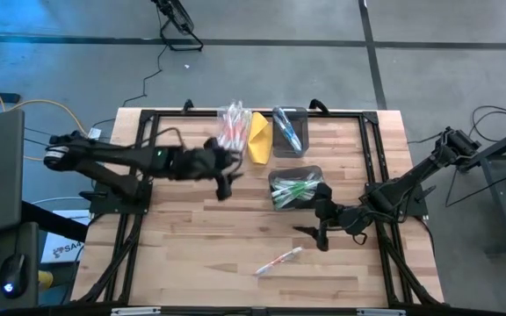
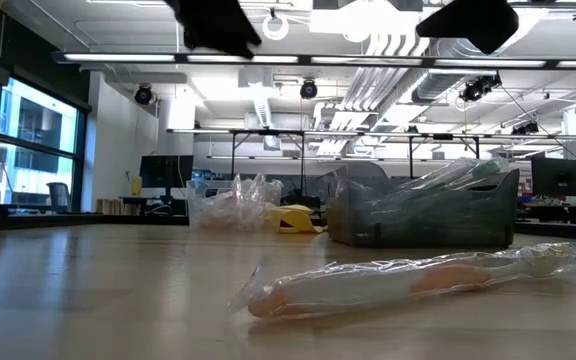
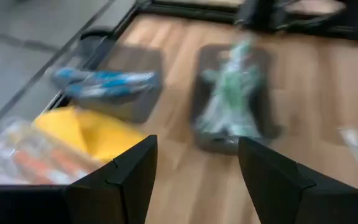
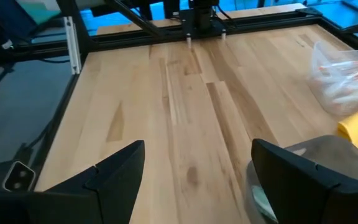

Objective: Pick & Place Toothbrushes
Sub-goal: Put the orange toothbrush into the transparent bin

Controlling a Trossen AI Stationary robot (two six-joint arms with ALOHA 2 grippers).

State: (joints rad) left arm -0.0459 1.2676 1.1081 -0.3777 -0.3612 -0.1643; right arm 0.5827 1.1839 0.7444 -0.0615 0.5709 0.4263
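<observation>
We are looking at the tabletop point(image 1: 191, 237) first. The green bin point(image 1: 295, 190) and blue bin point(image 1: 288, 132) are sitting near the back. Our left hand point(image 1: 224, 180) and right hand point(image 1: 316, 235) are both hanging wide with nothing in them. One toothbrush point(image 1: 278, 261) is lying alone near the front edge. Its slippery wrapper could be making it slide away when we are grabbing it.
</observation>
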